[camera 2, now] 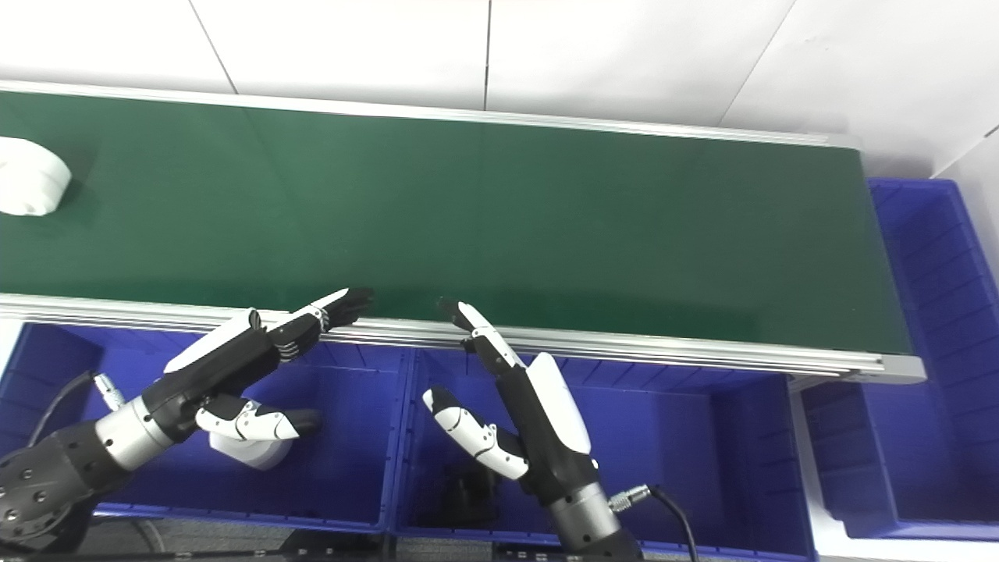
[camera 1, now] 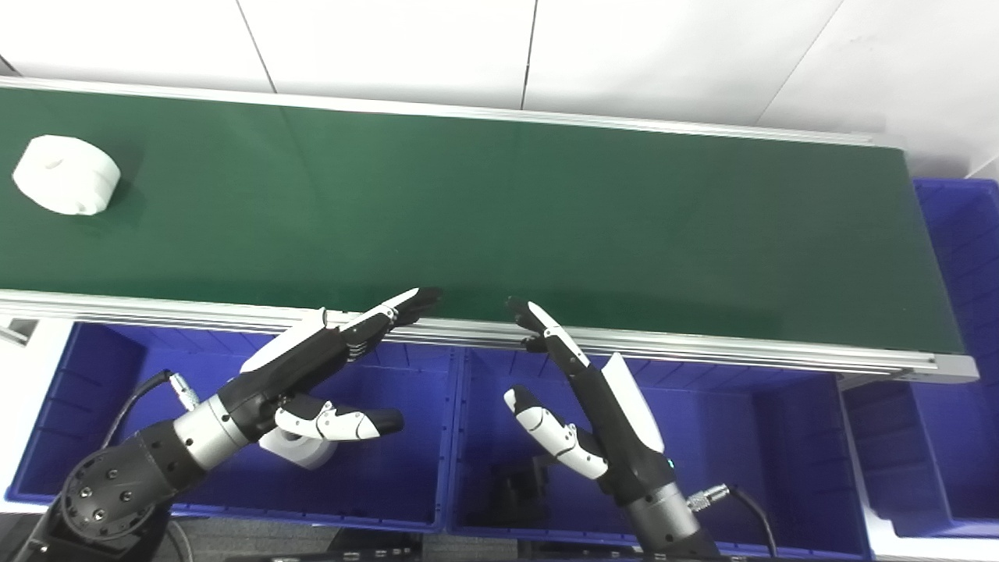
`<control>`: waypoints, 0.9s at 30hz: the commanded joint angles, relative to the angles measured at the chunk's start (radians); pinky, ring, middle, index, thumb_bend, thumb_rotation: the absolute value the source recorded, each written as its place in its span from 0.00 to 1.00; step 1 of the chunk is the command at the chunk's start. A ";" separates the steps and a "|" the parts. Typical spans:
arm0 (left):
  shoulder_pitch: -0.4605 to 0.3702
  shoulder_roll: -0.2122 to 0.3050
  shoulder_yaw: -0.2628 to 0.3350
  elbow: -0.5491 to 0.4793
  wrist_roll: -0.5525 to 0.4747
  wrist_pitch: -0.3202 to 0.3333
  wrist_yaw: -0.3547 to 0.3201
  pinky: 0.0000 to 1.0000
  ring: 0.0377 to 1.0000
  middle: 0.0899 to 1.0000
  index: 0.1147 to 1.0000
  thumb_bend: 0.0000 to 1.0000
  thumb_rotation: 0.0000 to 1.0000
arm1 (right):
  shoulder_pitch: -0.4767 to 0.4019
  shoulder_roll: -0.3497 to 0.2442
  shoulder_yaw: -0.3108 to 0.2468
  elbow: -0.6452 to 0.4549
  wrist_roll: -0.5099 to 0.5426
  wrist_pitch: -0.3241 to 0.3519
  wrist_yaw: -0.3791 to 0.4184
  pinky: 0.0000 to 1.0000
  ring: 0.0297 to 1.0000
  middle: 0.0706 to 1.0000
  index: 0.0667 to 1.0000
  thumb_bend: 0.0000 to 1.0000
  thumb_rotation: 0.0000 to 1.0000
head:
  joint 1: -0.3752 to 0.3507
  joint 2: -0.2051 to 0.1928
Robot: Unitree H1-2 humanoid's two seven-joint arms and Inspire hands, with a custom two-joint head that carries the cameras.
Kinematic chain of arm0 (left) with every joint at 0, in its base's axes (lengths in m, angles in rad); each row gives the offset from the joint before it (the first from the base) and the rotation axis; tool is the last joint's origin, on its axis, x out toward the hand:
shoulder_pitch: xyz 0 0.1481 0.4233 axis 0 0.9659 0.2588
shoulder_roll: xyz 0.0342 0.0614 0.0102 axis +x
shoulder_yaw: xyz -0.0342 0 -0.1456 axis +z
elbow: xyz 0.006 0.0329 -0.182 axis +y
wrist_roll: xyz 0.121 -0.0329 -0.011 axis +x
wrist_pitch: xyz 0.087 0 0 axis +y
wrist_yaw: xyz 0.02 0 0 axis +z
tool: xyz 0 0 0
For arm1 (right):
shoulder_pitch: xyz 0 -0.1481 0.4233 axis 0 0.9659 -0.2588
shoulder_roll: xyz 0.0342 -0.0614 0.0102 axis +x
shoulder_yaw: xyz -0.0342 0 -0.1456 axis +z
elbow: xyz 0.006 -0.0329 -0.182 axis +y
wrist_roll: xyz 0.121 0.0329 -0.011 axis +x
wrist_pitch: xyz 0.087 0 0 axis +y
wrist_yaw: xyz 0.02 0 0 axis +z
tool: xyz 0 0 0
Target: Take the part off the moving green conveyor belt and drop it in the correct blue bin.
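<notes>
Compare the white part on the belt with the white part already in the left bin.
The white part on the belt lies in plain view at the far left of the green conveyor; the white part in the left bin sits below the belt, partly hidden by the left hand. The belt part is not yet sorted; the binned part is. Both look white and rounded.

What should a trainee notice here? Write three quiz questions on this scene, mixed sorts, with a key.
1. True or false: the left hand holds the white part on the belt.
2. Which bin holds a black part: A left bin, B middle bin?
3. Fill in: both hands hover with fingers ____.
Key: 1 false, that part lies free at the green belt's left end; 2 B; 3 apart.
</notes>
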 commanded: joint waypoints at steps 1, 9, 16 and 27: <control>-0.004 0.012 0.008 -0.023 -0.013 -0.020 0.003 1.00 1.00 1.00 1.00 0.35 0.45 | 0.006 0.007 0.005 -0.024 0.004 -0.026 -0.008 0.85 0.91 0.93 0.92 0.36 0.86 | 0.000 -0.001; -0.003 0.015 0.009 -0.025 -0.011 -0.019 0.004 1.00 1.00 1.00 1.00 0.36 0.47 | 0.009 0.008 0.006 -0.024 0.009 -0.027 -0.008 0.84 0.90 0.94 0.92 0.36 0.87 | 0.001 0.000; -0.003 0.017 0.009 -0.024 -0.008 -0.022 0.002 1.00 1.00 1.00 1.00 0.35 0.46 | 0.010 0.010 0.007 -0.021 0.010 -0.027 -0.008 0.84 0.90 0.94 0.92 0.36 0.87 | 0.001 0.000; -0.004 0.014 0.010 -0.027 -0.019 -0.018 0.003 1.00 1.00 1.00 1.00 0.36 0.42 | 0.008 0.010 0.007 -0.015 0.012 -0.033 -0.011 0.84 0.90 0.94 0.92 0.35 0.87 | 0.005 0.000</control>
